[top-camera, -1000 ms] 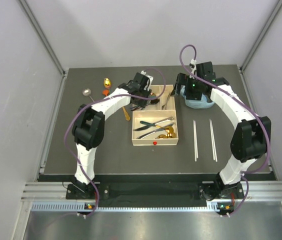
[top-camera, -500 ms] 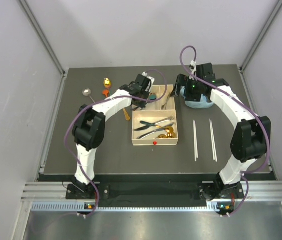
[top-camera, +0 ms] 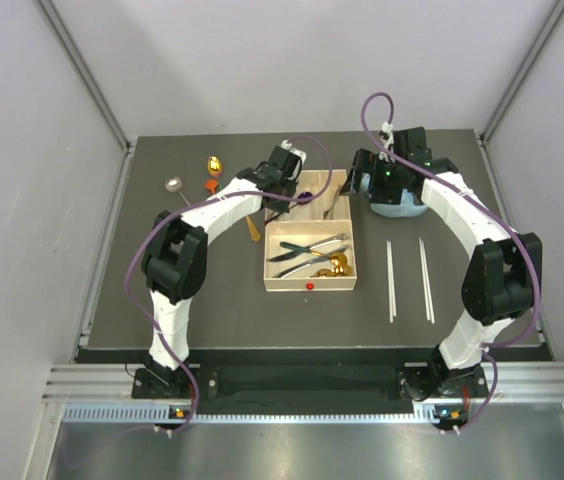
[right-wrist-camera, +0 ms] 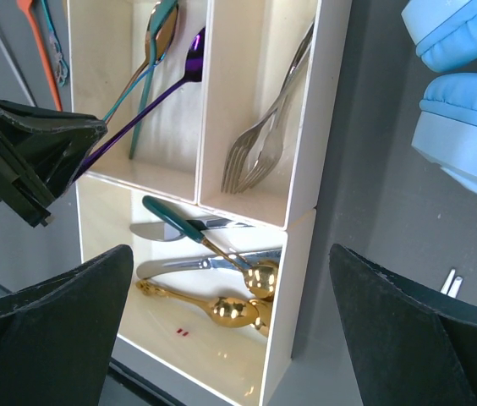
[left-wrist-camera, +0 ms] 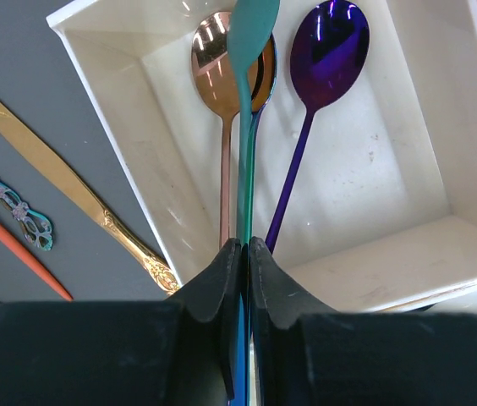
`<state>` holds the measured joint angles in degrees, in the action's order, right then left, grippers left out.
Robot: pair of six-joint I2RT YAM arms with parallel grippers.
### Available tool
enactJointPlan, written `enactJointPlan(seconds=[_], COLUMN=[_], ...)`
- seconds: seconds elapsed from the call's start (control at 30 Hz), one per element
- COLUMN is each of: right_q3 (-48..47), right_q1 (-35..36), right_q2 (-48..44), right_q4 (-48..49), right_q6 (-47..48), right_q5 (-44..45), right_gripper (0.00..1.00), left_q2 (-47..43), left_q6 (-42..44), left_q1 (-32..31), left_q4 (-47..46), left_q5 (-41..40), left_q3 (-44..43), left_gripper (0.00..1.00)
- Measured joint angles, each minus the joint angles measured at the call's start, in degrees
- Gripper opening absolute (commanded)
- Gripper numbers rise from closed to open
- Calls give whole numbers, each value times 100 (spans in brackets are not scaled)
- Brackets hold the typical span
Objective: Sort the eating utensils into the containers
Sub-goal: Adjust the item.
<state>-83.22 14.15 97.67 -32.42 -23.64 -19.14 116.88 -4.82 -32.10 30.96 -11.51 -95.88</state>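
My left gripper [left-wrist-camera: 244,247] [top-camera: 287,180] is shut on the handle of a teal spoon [left-wrist-camera: 249,34], whose bowl hangs over the far left small section of the cream tray [top-camera: 309,287]. A purple spoon [left-wrist-camera: 327,42] and a copper spoon [left-wrist-camera: 220,59] lie in that section. Forks [right-wrist-camera: 260,144] fill the other small section. Knives and gold spoons [right-wrist-camera: 234,309] lie in the large section. My right gripper [right-wrist-camera: 238,330] [top-camera: 359,176] hangs open over the tray's right wall, holding nothing.
A gold knife [left-wrist-camera: 69,190] lies on the mat left of the tray, with an orange spoon [top-camera: 210,184], a gold spoon [top-camera: 213,163] and a silver spoon [top-camera: 174,185] further left. Two pairs of pale chopsticks [top-camera: 391,280] lie right of the tray. Light-blue headphones [top-camera: 399,206] sit under the right arm.
My left gripper has closed on the teal spoon's handle and shifted slightly toward the back of the table. The right arm has stayed in place.
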Motion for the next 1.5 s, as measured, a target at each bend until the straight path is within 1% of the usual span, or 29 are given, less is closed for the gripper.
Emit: enactJointPlan(seconds=[0.27,0.67,1.03,1.2,1.3,1.5], right_q3=[96,186,223,227,323,481], right_q1=[-9,-142,-240,-286,-313,-358], right_q2=[-11,-24,-52,-52,-96,-162], right_q4=[15,24,22,24,28,33], right_q6=[-17,-59,-96,-103,-103,-109], right_q5=[-22,-66,-181,-210,-238,-302], right_gripper=[99,100,99,100,100,100], left_q2=[-11,17,92,269,439,492], left_q6=[-50,-286,-295,-256,-251,-203], left_q1=[0,-44,-94,-94,-94,-105], left_q4=[13,-13,-57,-96,-63,-59], left_q5=[70,767,953,828,651,129], left_q3=[-70,-348,-570,-570,-555,-415], left_gripper=[11,11,11,11,12,13])
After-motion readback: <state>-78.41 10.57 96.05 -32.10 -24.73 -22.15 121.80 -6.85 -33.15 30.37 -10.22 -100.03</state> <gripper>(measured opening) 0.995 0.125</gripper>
